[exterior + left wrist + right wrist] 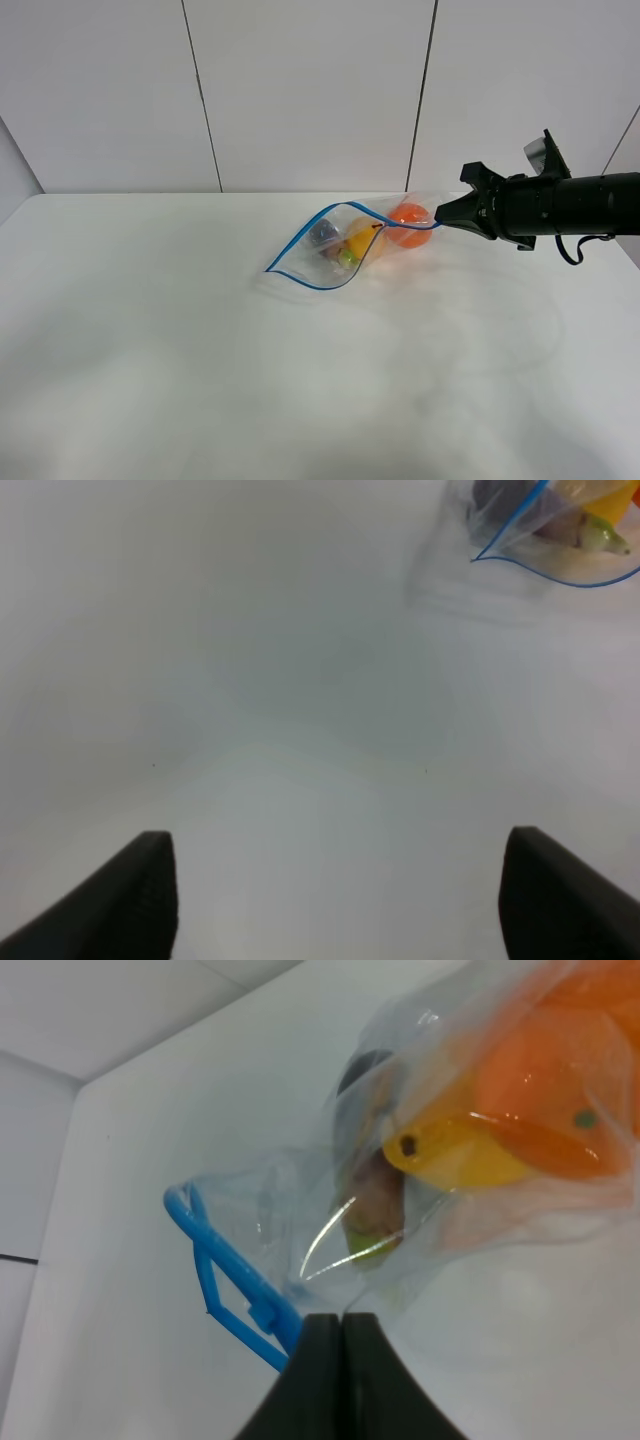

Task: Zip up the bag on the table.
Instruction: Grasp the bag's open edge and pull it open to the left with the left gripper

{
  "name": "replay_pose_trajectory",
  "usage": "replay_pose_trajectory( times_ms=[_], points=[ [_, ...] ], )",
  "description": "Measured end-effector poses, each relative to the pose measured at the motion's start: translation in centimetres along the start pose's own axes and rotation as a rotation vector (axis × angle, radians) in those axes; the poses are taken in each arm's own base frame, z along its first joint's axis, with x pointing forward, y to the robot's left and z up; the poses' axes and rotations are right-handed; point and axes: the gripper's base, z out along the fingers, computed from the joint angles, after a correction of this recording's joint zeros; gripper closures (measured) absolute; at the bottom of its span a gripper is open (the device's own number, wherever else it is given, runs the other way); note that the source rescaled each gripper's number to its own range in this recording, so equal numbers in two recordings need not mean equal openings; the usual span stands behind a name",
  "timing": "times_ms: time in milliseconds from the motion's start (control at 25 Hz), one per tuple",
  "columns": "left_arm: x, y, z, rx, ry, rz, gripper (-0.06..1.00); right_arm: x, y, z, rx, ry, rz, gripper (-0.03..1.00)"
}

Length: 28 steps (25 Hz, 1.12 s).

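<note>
So the bag (345, 262) is lying toward the back of the table (150, 360), a bit right of the middle, and its mouth is gaping wide, with the blue zipper strip (300, 282) curving round in an open loop facing the left side. Through the crinkly plastic I'm seeing an orange piece (408, 222) of produce at the right end, a yellow piece (362, 240) next to it and something purple-ish (322, 235) nearer the opening. My right gripper (441, 219) is reaching in from the right edge and pinching the bag right at the end of the zipper strip, jaws pressed together on it; in the right wrist view the fingertips (325, 1332) are meeting with the blue strip (225, 1280) running right into them. My left gripper (337, 838) is hanging over bare tabletop with its fingers (140, 900) spread wide apart, holding nothing, and the bag's open corner (560, 540) is only peeking in at the far edge of that wrist view, well apart from the fingers.
</note>
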Motion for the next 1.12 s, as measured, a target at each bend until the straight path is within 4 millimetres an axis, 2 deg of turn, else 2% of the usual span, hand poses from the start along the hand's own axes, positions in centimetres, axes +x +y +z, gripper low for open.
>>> replay_pose_trajectory(
  times_ms=[280,440,840,1120],
  points=[
    [-0.1,0.0,-0.2,0.003,-0.007,0.0,-0.06,0.0,0.0,0.0,0.0,0.0,-0.001,0.97],
    [-1.1,-0.2,-0.9,0.013,-0.049,-0.002,-0.06,0.0,0.0,0.0,0.0,0.0,-0.001,0.97],
    [-6.6,0.0,-0.4,0.004,-0.098,0.001,-0.06,0.0,0.0,0.0,0.003,-0.001,-0.001,0.97],
    [-10.7,0.4,2.0,-0.008,-0.075,0.027,-0.06,0.0,0.0,0.0,0.004,-0.001,-0.001,0.97]
  ],
)
